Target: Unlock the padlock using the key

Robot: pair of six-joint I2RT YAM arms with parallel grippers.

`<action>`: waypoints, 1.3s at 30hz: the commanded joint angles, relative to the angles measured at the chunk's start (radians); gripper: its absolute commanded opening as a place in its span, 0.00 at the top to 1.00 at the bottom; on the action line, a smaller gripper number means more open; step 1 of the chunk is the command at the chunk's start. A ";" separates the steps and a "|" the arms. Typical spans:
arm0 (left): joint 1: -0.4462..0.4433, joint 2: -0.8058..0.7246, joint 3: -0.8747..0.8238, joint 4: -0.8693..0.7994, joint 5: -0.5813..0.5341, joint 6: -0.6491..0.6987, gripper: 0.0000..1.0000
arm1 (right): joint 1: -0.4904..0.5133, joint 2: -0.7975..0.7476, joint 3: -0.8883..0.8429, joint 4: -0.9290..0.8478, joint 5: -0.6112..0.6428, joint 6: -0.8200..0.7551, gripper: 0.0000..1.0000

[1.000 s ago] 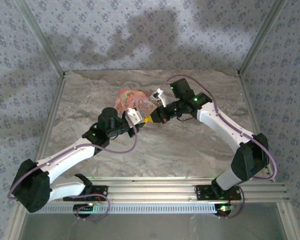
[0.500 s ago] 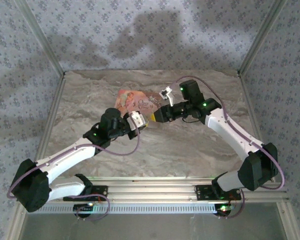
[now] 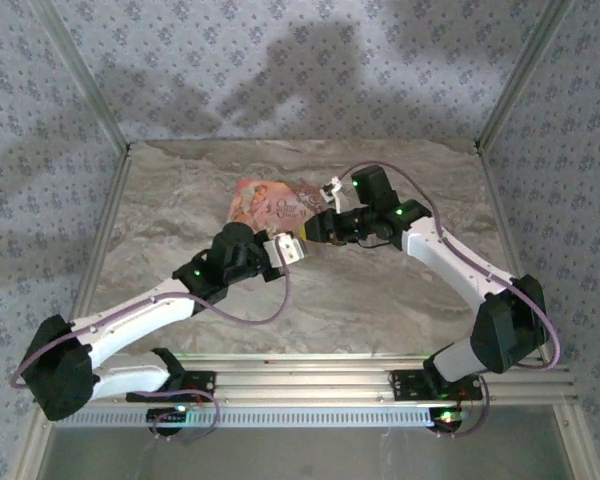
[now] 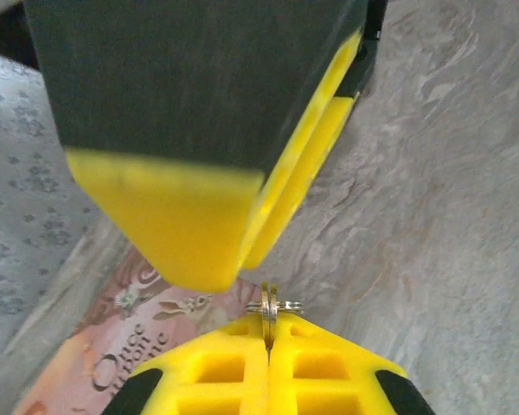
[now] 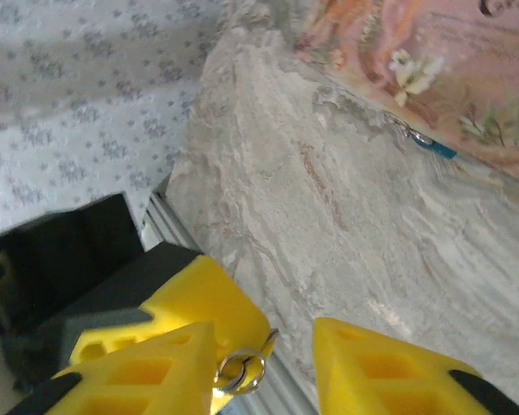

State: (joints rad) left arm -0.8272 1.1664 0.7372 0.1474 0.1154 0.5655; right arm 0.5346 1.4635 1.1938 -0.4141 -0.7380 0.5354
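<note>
My left gripper (image 4: 268, 327) is shut on the key (image 4: 270, 304), whose thin metal edge and silver ring (image 4: 287, 306) stick out between its yellow fingertips. My right gripper (image 5: 264, 335) is open. The key ring (image 5: 242, 370) hangs by its left finger, in front of the left gripper's yellow fingers (image 5: 199, 294). In the top view the two grippers, left (image 3: 298, 249) and right (image 3: 313, 229), meet tip to tip near the table's middle. The padlock (image 5: 434, 147), tiny and blue-teal with a silvery part, lies on the table against the edge of the pink floral box (image 5: 450, 78).
The pink floral box (image 3: 270, 204) lies flat on the marble table (image 3: 380, 300), just behind the grippers. Patterned walls and metal corner posts (image 3: 80, 80) close in the back and sides. An aluminium rail (image 3: 310, 375) runs along the near edge.
My right gripper has gone from shut to open, pulled back to the right, then returned to the key. The left gripper has shifted slightly right and nearer, still holding the key.
</note>
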 commanded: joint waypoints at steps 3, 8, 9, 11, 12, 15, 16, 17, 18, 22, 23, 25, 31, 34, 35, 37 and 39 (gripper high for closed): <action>-0.030 0.026 0.036 0.036 -0.129 0.076 1.00 | 0.036 -0.004 -0.037 0.012 0.089 0.246 0.77; -0.042 0.053 0.040 0.051 -0.160 0.097 1.00 | 0.066 -0.010 -0.040 0.015 0.131 0.337 0.80; -0.043 0.054 0.039 0.053 -0.164 0.100 1.00 | 0.070 -0.011 -0.037 0.007 0.139 0.344 0.77; -0.046 0.058 0.035 0.059 -0.176 0.105 1.00 | 0.071 -0.018 -0.027 -0.019 0.166 0.354 0.71; -0.046 0.061 0.032 0.061 -0.179 0.107 1.00 | 0.071 -0.022 -0.025 -0.029 0.179 0.360 0.69; -0.047 0.068 0.027 0.063 -0.198 0.113 1.00 | 0.068 -0.042 -0.031 -0.034 0.206 0.399 0.69; -0.048 0.070 0.024 0.065 -0.204 0.115 1.00 | 0.068 -0.046 -0.034 -0.033 0.210 0.410 0.70; -0.048 0.072 0.024 0.067 -0.207 0.117 1.00 | 0.070 -0.050 -0.034 -0.030 0.212 0.421 0.71; -0.048 0.074 0.022 0.068 -0.209 0.117 1.00 | 0.071 -0.052 -0.034 -0.028 0.212 0.429 0.72; -0.048 0.082 0.020 0.078 -0.210 0.118 1.00 | 0.079 -0.051 -0.040 -0.008 0.201 0.454 0.79; -0.048 0.082 0.020 0.080 -0.212 0.118 1.00 | 0.082 -0.050 -0.043 -0.003 0.198 0.458 0.80; -0.049 0.085 0.022 0.082 -0.213 0.118 1.00 | 0.085 -0.049 -0.045 0.002 0.193 0.464 0.80; -0.062 0.093 0.027 0.081 -0.218 0.127 1.00 | 0.082 -0.039 -0.052 0.001 0.192 0.466 0.80; -0.069 0.094 0.024 0.080 -0.221 0.132 1.00 | 0.078 -0.035 -0.052 0.003 0.195 0.471 0.80; -0.071 0.094 0.023 0.082 -0.222 0.134 1.00 | 0.076 -0.036 -0.052 0.004 0.196 0.474 0.80; -0.072 0.094 0.020 0.084 -0.227 0.135 1.00 | 0.071 -0.039 -0.054 0.010 0.200 0.481 0.80; -0.072 0.093 0.018 0.085 -0.230 0.133 1.00 | 0.065 -0.047 -0.061 0.021 0.208 0.494 0.80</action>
State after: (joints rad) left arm -0.8906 1.2598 0.7418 0.1909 -0.0994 0.6884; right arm 0.6098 1.4322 1.1454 -0.3981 -0.5381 1.0019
